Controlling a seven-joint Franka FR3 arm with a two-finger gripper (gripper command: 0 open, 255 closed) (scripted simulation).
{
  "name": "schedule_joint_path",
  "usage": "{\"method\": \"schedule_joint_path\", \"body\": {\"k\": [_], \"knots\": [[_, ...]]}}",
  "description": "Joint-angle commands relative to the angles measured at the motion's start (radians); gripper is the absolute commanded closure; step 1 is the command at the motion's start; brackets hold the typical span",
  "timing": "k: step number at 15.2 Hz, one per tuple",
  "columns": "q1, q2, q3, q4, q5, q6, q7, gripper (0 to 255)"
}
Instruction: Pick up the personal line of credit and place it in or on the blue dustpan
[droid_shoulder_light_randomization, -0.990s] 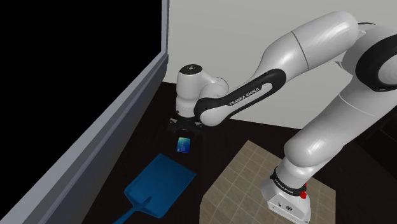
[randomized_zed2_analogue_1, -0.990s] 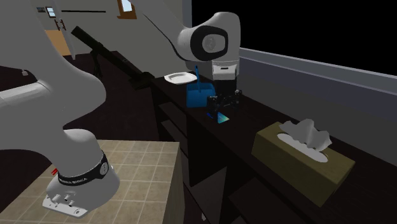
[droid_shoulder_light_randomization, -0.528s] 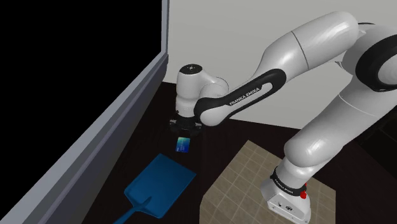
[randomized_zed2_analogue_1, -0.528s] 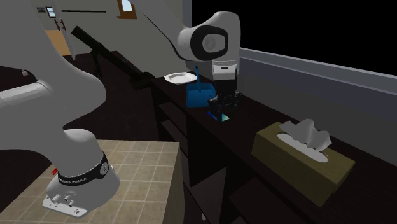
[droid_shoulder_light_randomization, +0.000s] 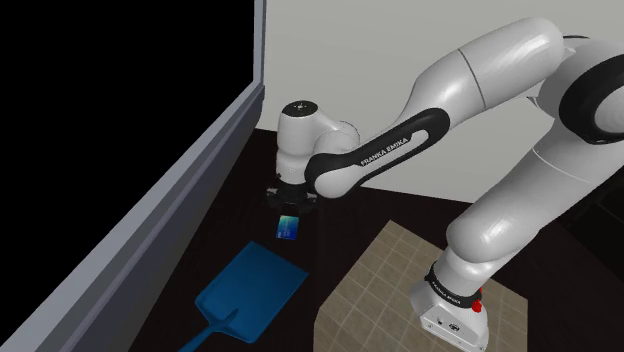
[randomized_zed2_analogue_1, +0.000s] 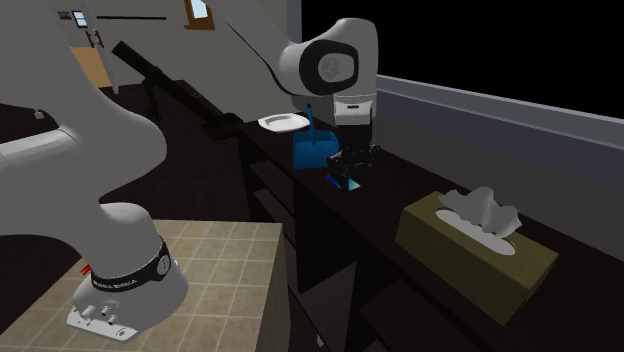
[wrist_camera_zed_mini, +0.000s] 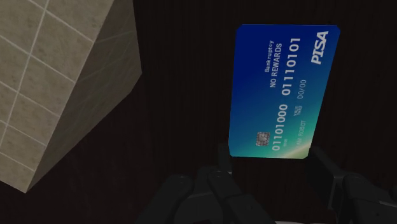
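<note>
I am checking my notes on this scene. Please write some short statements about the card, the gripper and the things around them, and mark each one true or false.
1. The gripper is shut on the blue card. True.
2. The card lies flat in the blue dustpan. False: it hangs from the gripper in the air and does not rest in the pan.
3. The card bears the words NO REWARDS. True.
4. The plate beyond the dustpan is red. False: it is white.
5. A white tissue sticks out of the top of the tissue box. True.
</note>
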Motion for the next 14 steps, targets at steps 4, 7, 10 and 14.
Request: {"method": "schedule_joint_path", "body": {"k": [4,7,10,14], "knots": [[0.012,-0.05,-0.017,0.018,0.055,-0.054,-0.047,255],[0.022,-0.085,-0.031,0.036,0.088,-0.095,-0.077,255],[0.031,-0.115,-0.045,0.056,0.113,-0.137,-0.101,255],[0.041,-0.15,-0.064,0.086,0.139,-0.193,-0.127,255]]}}
